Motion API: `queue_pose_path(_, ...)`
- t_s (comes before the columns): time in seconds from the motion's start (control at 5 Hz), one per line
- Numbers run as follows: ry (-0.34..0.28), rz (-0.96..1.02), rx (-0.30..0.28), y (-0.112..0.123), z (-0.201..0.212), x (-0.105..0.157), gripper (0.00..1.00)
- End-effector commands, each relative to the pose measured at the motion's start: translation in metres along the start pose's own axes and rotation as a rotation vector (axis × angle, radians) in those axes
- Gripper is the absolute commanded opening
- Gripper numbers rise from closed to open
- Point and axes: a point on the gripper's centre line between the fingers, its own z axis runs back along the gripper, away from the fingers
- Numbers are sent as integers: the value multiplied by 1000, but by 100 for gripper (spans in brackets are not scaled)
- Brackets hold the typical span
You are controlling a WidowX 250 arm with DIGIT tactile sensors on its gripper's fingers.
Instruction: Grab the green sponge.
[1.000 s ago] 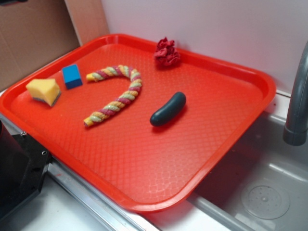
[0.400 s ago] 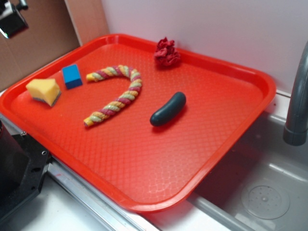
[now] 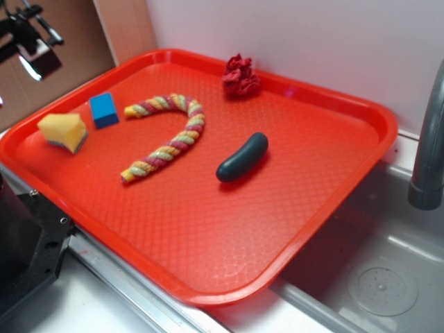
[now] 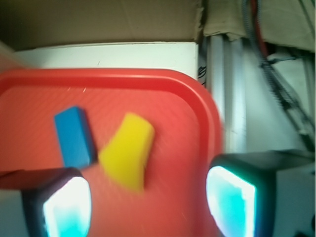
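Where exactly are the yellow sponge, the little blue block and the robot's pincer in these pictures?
green sponge [image 3: 62,130]: exterior view, on its yellow top face.
blue block [image 3: 103,109]: exterior view, middle of its top face.
pincer [image 4: 148,202]: wrist view, in the open gap midway between its two glowing fingertips, over the red tray.

Soft, even light is falling across the exterior view, and the red tray [image 3: 326,173] is throwing only a faint sheen near its front corner. The dark green sausage-shaped object [image 3: 241,157] is casting a short, soft shadow beside itself. The end effector [image 3: 31,41] is blurring at the top left. In the wrist view everything is smearing; the green sponge [image 4: 127,152] is losing its edges, and the finger pads [image 4: 66,207] are glowing cyan, possibly from overexposure.
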Motion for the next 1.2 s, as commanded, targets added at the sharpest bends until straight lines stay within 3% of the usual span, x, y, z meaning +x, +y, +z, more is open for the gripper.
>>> queue_pose_path(0.0,-22,135,67,-11,-48,20,100)
queue_pose_path(0.4,6,135,137,-12,-86,10,100)
queue_pose_path(0.6,9,108,136,-16,-89,1,93)
queue_pose_path(0.8,15,114,135,-18,-92,-2,0)
queue_pose_path(1.0,27,126,130,-18,-92,-4,0)
